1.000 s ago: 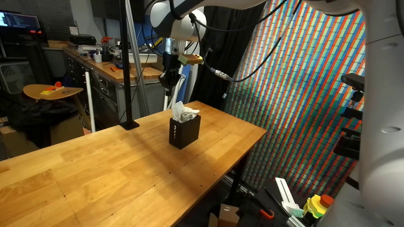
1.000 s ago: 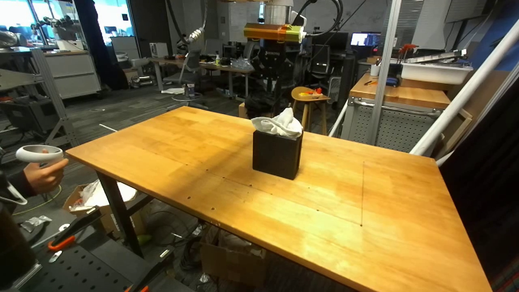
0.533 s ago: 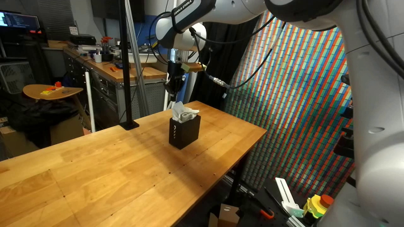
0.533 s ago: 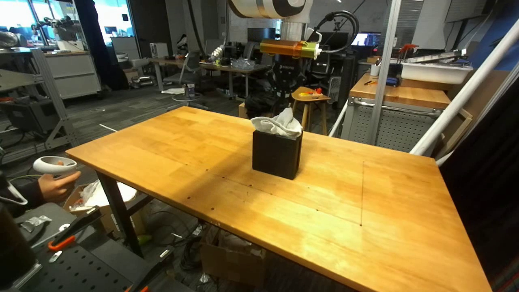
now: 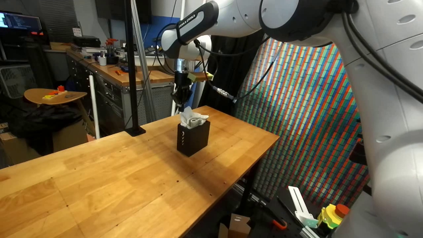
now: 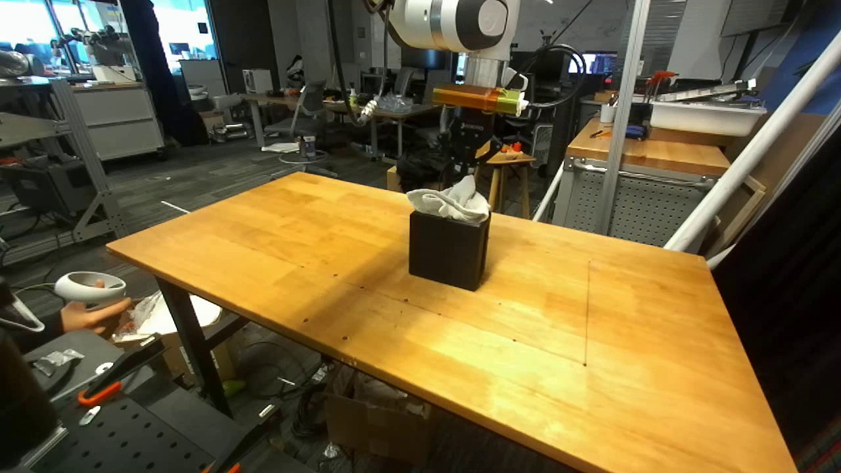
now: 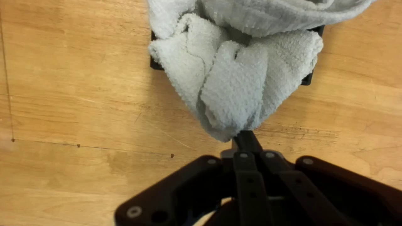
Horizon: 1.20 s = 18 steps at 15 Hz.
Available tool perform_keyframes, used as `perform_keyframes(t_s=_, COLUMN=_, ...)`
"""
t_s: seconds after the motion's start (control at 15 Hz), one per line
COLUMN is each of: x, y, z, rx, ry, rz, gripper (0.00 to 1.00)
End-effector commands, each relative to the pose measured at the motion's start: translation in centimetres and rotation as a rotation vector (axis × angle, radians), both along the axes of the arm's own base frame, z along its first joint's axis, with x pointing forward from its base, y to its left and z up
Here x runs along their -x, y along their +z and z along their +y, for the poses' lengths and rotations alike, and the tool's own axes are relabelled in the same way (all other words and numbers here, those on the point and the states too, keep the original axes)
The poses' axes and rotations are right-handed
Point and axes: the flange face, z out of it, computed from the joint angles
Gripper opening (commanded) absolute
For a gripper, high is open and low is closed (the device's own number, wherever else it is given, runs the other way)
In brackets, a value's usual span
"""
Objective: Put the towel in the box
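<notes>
The white terry towel (image 7: 234, 78) was lodged in the mouth of the rectangular black box (image 6: 445, 249), with rumpled folds heaped above the rim and one tapered lobe raised toward the gripper. The Robotiq gripper (image 7: 247, 139) was poised above and slightly off one long side of the box. Its two fingers were clenched together, and nothing was seen pinched between them. The lobe was found just beside the fingertips; whether it was touched by them could not be settled.

The coming move was judged to turn on this offset. In the wrist view, the towel's bulk was spread from the fingertips inward across the box, and the box's long axis was set crosswise to that direction. No clear long axis was offered by the crumpled towel itself.

Since the towel was seated in the box but not sunk below the rim, a tamping stroke with the clenched fingers seemed to be called for. The fingers would first need to be carried over the lobe, toward the box's middle. If pressure were applied outside the rim, the lobe might be dragged down the box's outer wall, or the box might be tipped.
</notes>
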Motion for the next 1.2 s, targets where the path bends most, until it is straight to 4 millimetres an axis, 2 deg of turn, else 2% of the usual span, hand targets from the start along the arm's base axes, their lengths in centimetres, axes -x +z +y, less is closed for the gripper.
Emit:
perform_keyframes(t_s=0.0, x=-1.0, y=-0.6, z=-1.1, rx=0.005, ry=-0.014, rz=0.022, gripper=0.01)
perform_keyframes(t_s=0.27, x=-0.7, y=-1.7, z=-2.3, rx=-0.002, ry=-0.04, rz=0.036, gripper=0.01)
perform_keyframes(t_s=0.47, x=-0.1, y=-1.8, z=-2.5, rx=0.004, ry=-0.048, rz=0.043, gripper=0.01)
perform_keyframes(t_s=0.73, x=2.0, y=-0.7, z=-3.3, rx=0.007, ry=-0.08, rz=0.047, gripper=0.01)
perform_keyframes(t_s=1.13, x=6.9, y=1.0, z=-2.7, rx=0.02, ry=-0.133, rz=0.069, gripper=0.01)
